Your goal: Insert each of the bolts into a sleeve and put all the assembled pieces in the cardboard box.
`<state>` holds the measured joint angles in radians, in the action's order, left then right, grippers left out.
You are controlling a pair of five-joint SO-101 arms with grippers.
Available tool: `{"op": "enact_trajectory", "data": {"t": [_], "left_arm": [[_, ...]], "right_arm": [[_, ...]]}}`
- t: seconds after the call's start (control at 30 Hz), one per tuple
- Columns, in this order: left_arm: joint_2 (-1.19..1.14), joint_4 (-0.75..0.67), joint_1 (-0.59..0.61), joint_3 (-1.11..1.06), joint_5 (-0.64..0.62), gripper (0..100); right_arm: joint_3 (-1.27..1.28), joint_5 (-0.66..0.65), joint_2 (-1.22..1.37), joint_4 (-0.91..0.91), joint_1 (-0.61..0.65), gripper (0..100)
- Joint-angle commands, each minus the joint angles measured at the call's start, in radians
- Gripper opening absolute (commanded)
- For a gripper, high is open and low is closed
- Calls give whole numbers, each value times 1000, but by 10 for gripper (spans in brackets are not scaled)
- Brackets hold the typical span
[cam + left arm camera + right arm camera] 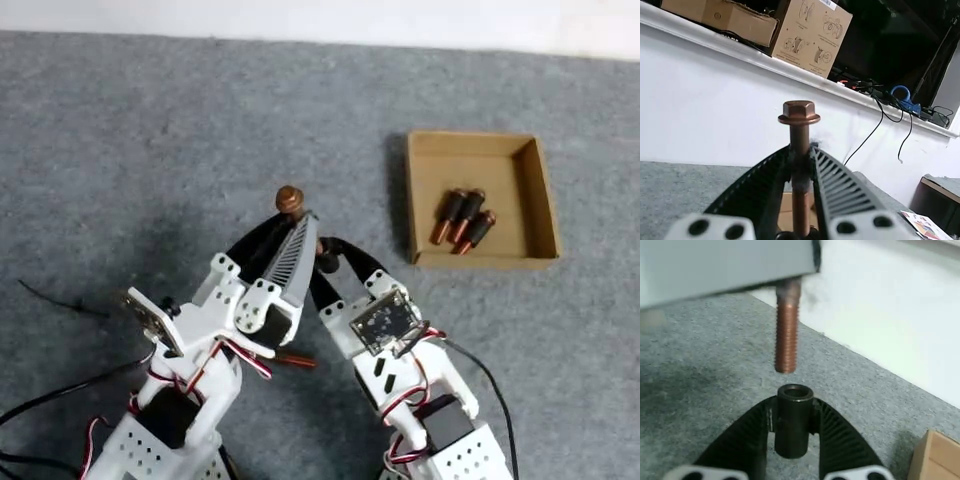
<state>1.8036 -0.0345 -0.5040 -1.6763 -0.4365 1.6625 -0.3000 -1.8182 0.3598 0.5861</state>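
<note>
Bolt (786, 335) is clamped in my left gripper (801, 148), tip just above sleeve (792, 422) pinched in my right gripper (792, 405), near cardboard box (417, 200). 3 assembled pcs (462, 220) lie inside; this pair not yet joined.

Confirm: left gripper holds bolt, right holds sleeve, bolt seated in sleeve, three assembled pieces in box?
Not seated. In the right wrist view the bolt hangs tip-down above the sleeve, a gap between. Rest holds: left gripper on bolt, right gripper on sleeve, three assembled pieces in cardboard box.
</note>
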Motion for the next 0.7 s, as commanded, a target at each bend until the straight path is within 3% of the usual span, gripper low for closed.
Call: {"op": "enact_trajectory", "data": {"t": [0.0,0.2,0.67], "left_arm": [[12,3,13,-19,-11,6],[12,18,13,-19,-11,6],[12,34,7,-19,-11,6]], "right_arm": [[-47,-11,-13,-22,24,5],[-154,-11,-13,101,74,5],[-188,-6,-13,107,16,5]]}}
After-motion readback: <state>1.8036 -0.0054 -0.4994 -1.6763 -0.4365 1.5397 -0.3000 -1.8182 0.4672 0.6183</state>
